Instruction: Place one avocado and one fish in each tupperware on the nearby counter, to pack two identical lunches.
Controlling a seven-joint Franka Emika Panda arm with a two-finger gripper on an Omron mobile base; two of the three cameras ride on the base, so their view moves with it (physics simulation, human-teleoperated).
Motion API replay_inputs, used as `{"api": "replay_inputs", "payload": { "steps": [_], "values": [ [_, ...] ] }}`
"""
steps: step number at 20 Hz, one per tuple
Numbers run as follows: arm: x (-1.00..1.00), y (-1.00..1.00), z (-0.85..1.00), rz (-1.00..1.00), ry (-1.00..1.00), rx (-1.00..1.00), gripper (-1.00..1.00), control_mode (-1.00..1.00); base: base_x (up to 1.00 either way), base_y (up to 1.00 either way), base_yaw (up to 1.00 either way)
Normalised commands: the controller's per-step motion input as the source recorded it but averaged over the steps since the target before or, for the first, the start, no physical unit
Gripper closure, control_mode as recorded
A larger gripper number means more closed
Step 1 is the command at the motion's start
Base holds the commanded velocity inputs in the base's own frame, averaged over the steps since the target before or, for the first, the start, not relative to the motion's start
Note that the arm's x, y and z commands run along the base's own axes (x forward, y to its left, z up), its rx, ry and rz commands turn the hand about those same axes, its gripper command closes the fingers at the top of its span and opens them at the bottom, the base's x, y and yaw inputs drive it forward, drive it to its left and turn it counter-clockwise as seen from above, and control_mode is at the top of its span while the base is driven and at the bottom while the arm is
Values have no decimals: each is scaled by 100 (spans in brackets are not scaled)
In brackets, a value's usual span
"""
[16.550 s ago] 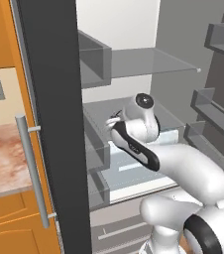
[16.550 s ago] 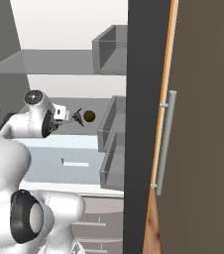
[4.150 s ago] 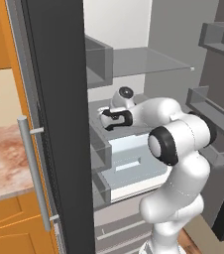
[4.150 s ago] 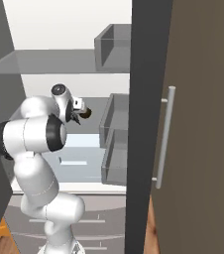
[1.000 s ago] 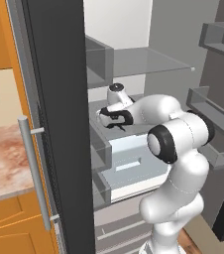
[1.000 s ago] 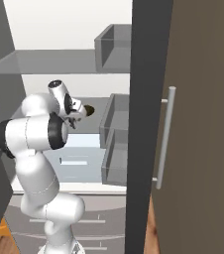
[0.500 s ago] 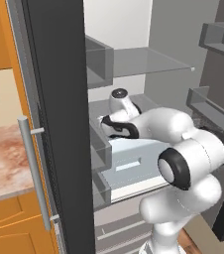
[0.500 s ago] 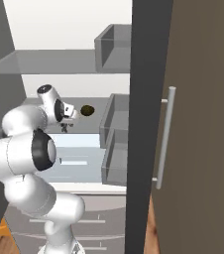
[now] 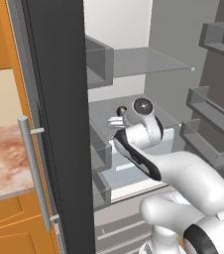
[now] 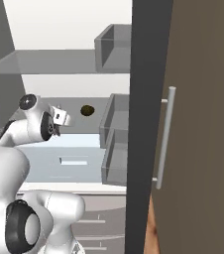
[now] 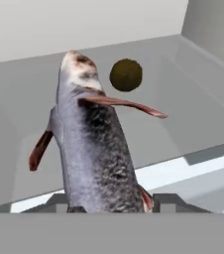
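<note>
In the hand view a dark grey fish (image 11: 91, 149) with reddish fins stands up between my fingertips, and my gripper (image 11: 109, 203) is shut on its lower body, above the grey fridge shelf. A dark brown-olive avocado (image 11: 126, 75) lies on that shelf just beyond the fish's head. It is the small dark ball (image 10: 87, 110) to the right of my gripper (image 10: 59, 117) in the right base view, and sits just behind my gripper (image 9: 116, 121) in the left base view. The counter (image 9: 5, 158) of mottled stone lies left of the fridge. The tupperware is out of view.
The open fridge door (image 9: 59, 124) with its long handle (image 9: 34, 173) stands between arm and counter. Door bins (image 9: 208, 114) hang on the right. A glass shelf (image 9: 134, 62) sits above my hand, a pale drawer (image 10: 74, 158) below. Another dark door (image 10: 193, 124) walls the right.
My gripper has shut on the grey fish. The hand has drawn back from the avocado toward the shelf's front, taking the fish with it, and the arm has folded lower.
</note>
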Motion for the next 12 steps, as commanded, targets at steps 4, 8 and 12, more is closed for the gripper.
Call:
{"api": "replay_inputs", "payload": {
  "steps": [4,8,12],
  "values": [
    [-9,0,-3,0,0,6,100,-100,0,0,0],
    [0,0,0,0,0,0,100,100,-100,0,0],
    [0,0,0,0,0,0,100,100,-100,4,0]
  ]
}}
